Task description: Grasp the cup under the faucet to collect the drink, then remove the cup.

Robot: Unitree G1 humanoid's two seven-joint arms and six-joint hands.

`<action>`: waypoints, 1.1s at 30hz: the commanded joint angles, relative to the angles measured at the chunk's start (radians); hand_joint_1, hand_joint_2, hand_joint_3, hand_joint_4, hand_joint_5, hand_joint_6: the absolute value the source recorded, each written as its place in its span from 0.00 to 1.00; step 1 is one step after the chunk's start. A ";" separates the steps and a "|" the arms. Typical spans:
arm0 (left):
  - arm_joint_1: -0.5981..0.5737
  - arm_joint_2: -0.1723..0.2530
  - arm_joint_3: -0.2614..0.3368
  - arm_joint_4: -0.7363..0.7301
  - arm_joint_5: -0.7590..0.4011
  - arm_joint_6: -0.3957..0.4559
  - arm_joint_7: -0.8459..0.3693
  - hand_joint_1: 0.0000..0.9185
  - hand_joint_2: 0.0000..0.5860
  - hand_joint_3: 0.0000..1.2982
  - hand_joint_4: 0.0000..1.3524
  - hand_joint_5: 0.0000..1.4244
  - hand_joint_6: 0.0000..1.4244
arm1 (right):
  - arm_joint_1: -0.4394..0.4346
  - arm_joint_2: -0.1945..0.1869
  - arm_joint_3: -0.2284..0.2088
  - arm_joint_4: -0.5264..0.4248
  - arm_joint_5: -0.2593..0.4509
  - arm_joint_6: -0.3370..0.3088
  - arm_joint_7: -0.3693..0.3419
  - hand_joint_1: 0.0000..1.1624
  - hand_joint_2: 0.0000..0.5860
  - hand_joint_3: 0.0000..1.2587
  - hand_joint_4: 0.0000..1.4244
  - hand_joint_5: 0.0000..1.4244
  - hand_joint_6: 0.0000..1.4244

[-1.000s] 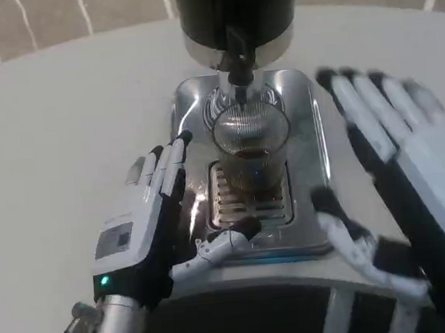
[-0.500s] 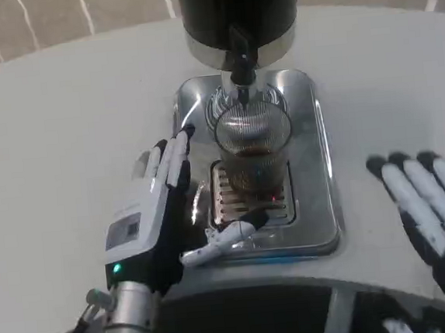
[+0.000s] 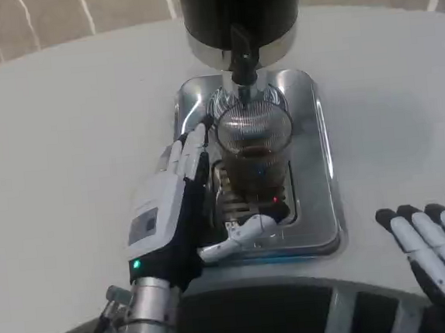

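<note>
Setting: a white bench is carrying a shiny metal drip tray, with a tiled floor showing beyond its far edge. Item one: a black drink dispenser is standing at the tray's far end, its faucet pointing straight down. Item two: a clear ribbed cup is sitting on the tray's grille directly under the faucet, already holding some dark drink. Item three: the left robot hand is lying just beside the cup on its left, fingers together and gripping nothing, thumb reaching along the tray's near edge. Item four: the right robot hand is waiting well apart at the bench's near right, fingers spread and empty. Handling note, as a judgement: the left robot hand should be wrapping fingers and thumb around the cup's middle, keeping it upright, then drawing it out level below the faucet to avoid spilling. Markings: no brand, label or writing is legible anywhere.
</note>
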 commanded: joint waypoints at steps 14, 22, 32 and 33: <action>-0.110 -0.060 -0.023 0.179 -0.015 -0.039 0.106 0.33 0.08 0.00 0.00 0.01 0.02 | 0.018 0.030 0.023 -0.015 -0.002 -0.013 0.057 0.56 0.59 0.00 0.00 0.00 0.00; -0.154 -0.080 -0.026 0.244 -0.018 -0.038 0.137 0.34 0.10 0.00 0.00 0.04 0.06 | 0.026 0.040 0.027 -0.017 -0.004 -0.013 0.067 0.56 0.59 0.00 0.00 0.00 0.00; -0.192 -0.087 -0.043 0.293 -0.014 -0.010 0.143 0.34 0.10 0.00 0.00 0.06 0.08 | 0.028 0.061 0.042 -0.018 -0.012 -0.005 0.076 0.56 0.59 0.00 0.00 0.00 0.00; -0.196 -0.089 -0.045 0.297 -0.014 -0.004 0.144 0.34 0.10 0.00 0.00 0.08 0.10 | 0.027 0.063 0.043 -0.020 -0.012 -0.004 0.079 0.56 0.59 0.00 0.00 0.00 0.00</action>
